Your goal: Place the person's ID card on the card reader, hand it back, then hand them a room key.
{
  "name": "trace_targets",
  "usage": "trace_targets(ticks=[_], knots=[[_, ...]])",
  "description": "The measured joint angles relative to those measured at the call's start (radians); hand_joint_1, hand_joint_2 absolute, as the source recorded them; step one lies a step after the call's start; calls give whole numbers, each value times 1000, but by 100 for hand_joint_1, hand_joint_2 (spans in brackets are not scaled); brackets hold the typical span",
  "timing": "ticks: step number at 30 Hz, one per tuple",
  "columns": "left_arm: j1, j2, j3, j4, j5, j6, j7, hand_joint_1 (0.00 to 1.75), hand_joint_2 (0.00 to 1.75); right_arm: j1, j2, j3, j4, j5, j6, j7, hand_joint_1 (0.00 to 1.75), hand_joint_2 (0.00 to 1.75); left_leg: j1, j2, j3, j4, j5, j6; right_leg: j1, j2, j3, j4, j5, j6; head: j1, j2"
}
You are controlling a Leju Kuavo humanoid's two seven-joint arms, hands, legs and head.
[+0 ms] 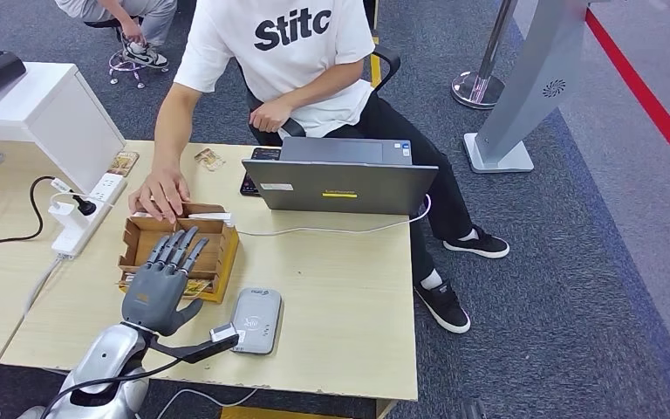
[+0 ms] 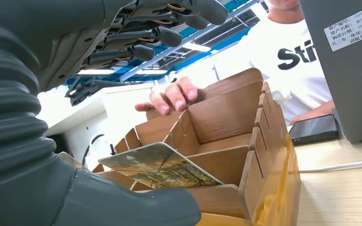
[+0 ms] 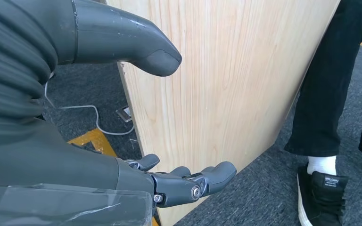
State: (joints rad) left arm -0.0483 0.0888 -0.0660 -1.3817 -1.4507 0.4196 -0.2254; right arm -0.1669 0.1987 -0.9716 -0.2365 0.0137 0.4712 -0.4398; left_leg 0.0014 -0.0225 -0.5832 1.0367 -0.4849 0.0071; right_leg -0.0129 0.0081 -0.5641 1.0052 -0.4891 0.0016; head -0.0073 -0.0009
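The left hand [image 1: 160, 284] hovers, fingers spread and holding nothing, over the near half of the wooden card box [image 1: 227, 253], where a picture-printed room key card [image 2: 162, 165] leans in a compartment. The person's hand [image 1: 162, 194] rests on the box's far rim. The grey card reader [image 1: 256, 320] lies just right of the box (nothing on it). The right hand [image 3: 188, 181] hangs loosely uncurled, holding nothing, beside the desk's side panel [image 3: 217, 80].

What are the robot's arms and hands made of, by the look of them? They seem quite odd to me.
The left arm is shiny silver with a thin black cable running along it. Its left hand is matte dark grey, with slim darker fingers and a thick smooth thumb. Between each thumb's base and the palm sits a ribbed grey cover. The right hand looks the same: grey shells, small metal screws at the joints.
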Motion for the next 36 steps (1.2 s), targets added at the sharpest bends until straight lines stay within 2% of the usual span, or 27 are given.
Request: trace_targets(ticks=[11, 31, 32, 35, 36], knots=[[0, 18, 0, 0, -50, 5, 56, 0, 175, 0, 0, 0, 0, -3, 0, 0, 0, 175, 0, 0, 0, 0, 0, 0, 0, 0, 0, 0, 0, 0, 0, 0], [0, 25, 0, 4, -39, 5, 44, 0, 175, 0, 0, 3, 0, -3, 0, 0, 0, 175, 0, 0, 0, 0, 0, 0, 0, 0, 0, 0, 0, 0, 0, 0], [0, 25, 0, 4, -39, 5, 44, 21, 175, 0, 0, 3, 0, -3, 0, 0, 0, 175, 0, 0, 0, 0, 0, 0, 0, 0, 0, 0, 0, 0, 0, 0], [0, 25, 0, 4, -34, 2, 39, 152, 175, 0, 0, 3, 0, -3, 0, 0, 0, 175, 0, 0, 0, 0, 0, 0, 0, 0, 0, 0, 0, 0, 0, 0], [0, 25, 0, 4, -32, 1, 37, 175, 175, 0, 0, 4, 0, -3, 0, 0, 0, 175, 0, 0, 0, 0, 0, 0, 0, 0, 0, 0, 0, 0, 0, 0]])
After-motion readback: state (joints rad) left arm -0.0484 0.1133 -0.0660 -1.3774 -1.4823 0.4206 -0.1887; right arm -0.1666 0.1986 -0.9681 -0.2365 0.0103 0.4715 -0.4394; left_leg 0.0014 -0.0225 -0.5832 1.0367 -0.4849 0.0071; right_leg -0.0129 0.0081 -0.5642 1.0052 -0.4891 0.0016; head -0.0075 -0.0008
